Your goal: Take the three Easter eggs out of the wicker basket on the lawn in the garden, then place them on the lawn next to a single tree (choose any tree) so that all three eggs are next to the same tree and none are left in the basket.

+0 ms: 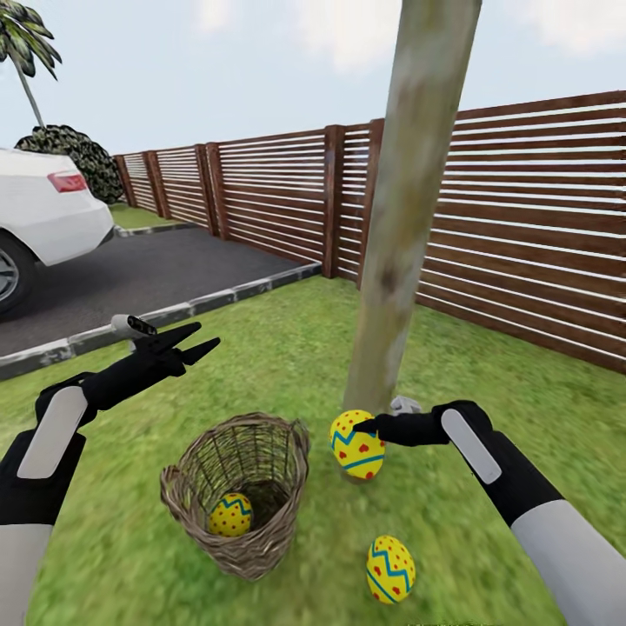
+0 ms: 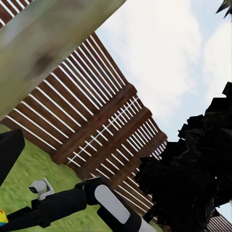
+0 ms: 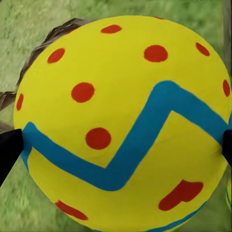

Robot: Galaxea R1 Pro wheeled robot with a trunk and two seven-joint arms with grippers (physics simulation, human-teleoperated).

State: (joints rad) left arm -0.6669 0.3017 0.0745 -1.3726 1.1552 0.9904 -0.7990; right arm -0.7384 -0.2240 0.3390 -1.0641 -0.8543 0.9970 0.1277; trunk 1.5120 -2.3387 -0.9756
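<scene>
Beside the tree (image 1: 409,217), the right pincer (image 1: 369,426) is gripping the second egg (image 1: 356,445), apparently touching lawn (image 1: 287,365); lift next. Left pincer (image 1: 196,341) is hanging wide.

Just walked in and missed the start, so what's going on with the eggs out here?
The robot is moving Easter eggs from the lawn by the tree to the wicker basket. Its right gripper is closed on one egg at the foot of the trunk. A second egg still lies on the grass a little way from the tree, and a third egg sits inside the basket. The left gripper hangs open above the basket, holding nothing.
</scene>
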